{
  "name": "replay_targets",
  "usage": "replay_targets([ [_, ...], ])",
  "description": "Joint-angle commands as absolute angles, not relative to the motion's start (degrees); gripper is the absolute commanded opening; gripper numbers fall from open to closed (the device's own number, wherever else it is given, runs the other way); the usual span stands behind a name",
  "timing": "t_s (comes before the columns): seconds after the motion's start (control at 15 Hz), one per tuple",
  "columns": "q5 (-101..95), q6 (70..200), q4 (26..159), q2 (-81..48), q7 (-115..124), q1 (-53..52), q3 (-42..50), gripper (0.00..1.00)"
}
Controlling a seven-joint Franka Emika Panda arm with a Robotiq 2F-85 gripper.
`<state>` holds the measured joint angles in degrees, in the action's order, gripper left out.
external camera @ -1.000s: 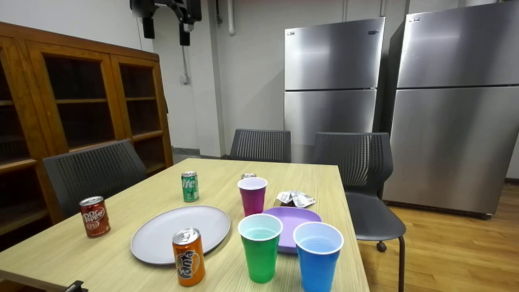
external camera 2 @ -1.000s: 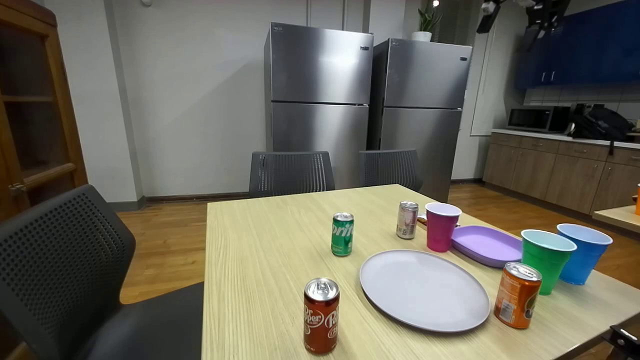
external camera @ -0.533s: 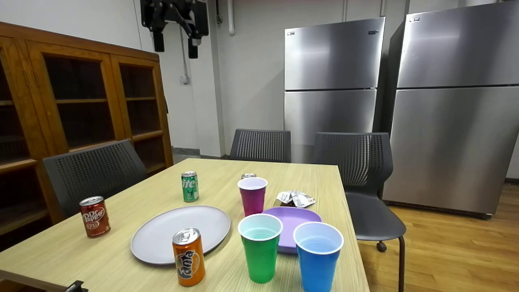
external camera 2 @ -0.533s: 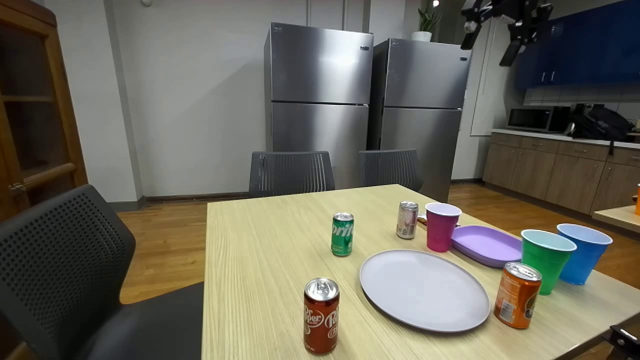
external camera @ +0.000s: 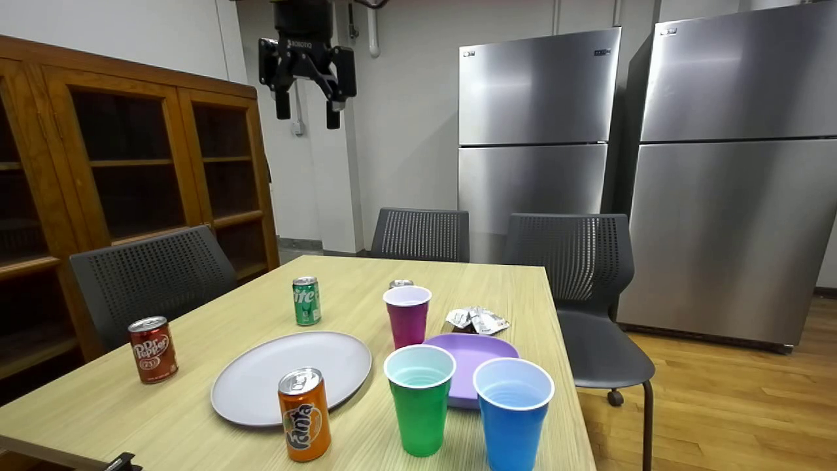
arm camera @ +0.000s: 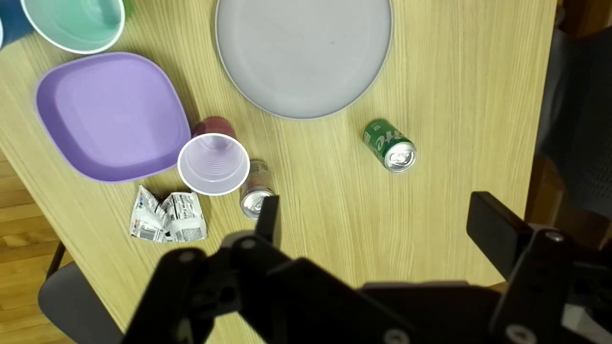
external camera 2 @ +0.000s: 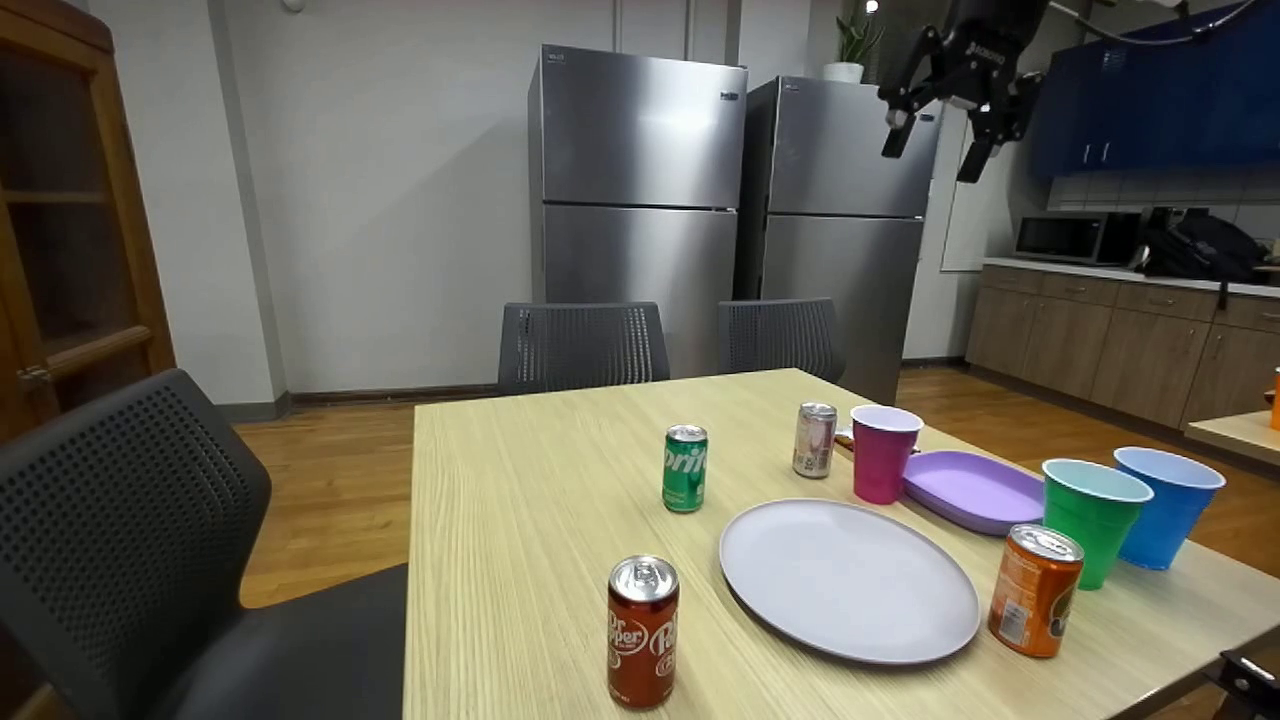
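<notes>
Gripper (external camera: pixel 308 123) has dropped nearer the table (external camera: pixel 353 294), wide and empty; best lowered slowly, clear of the silver can (external camera 2: pixel 815 442).

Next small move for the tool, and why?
I'd likely lower the tool slightly, jaws open, edging toward the green Sprite can. The tool hangs empty, well above the table; in the wrist view the upright can lines up with the middle of the jaw gap but shows higher in the picture.

Labels: "Dr Pepper" can (external camera: pixel 153 353) | "Fanta" can (external camera: pixel 305 418) | "Sprite" can (external camera 2: pixel 685 470) | "ROBOTIQ" claw (external camera: pixel 308 112)
</notes>
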<state>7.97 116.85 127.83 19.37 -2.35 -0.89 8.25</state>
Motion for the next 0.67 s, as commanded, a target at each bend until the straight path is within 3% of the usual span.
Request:
replay_targets([
  [0.0,8.1,117.4,123.6,13.9,-3.6,0.7,7.5,1.00],
  [0.6,8.3,119.4,116.5,2.2,-5.4,2.1,7.5,1.00],
])
